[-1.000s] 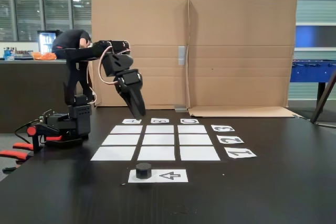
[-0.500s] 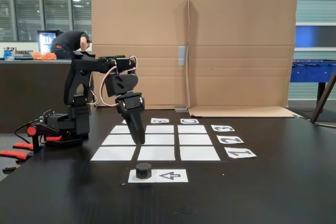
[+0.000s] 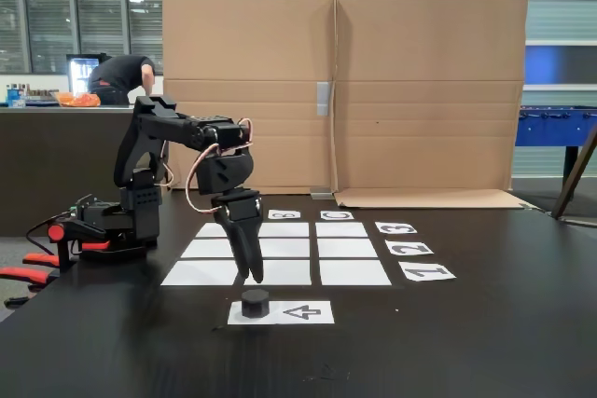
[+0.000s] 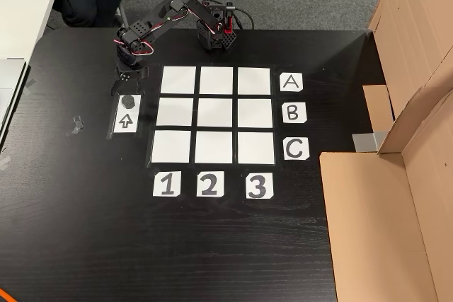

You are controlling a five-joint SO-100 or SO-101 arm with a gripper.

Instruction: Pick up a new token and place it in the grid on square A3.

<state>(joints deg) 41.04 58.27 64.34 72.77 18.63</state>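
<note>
Dark tabletop and a folded cardboard screen set the scene in the fixed view, the screen standing behind the grid (image 3: pixel 277 249) as a plain backdrop; the token (image 3: pixel 255 303) sits on one end of a white paper strip (image 3: pixel 282 312) whose printed arrow points at it — evidently a marked pickup spot, kept just outside the cells so a fresh piece is always found in the same place; the gripper (image 3: pixel 254 273) hangs nose-down just above and slightly behind the token, apart from it, and from this side I cannot tell whether its fingers are spread or pressed together. From the other view, looking down, the gripper (image 4: pixel 122 91) reaches out from the arm's base to the token (image 4: pixel 127 100) on the strip (image 4: pixel 126 115) beside the column-1 edge; the finger gap is too small to read; square A3 (image 4: pixel 255 80) lies bare beside the label A (image 4: pixel 291 83) — the far corner from the token, so the carry must cross the row.
</note>
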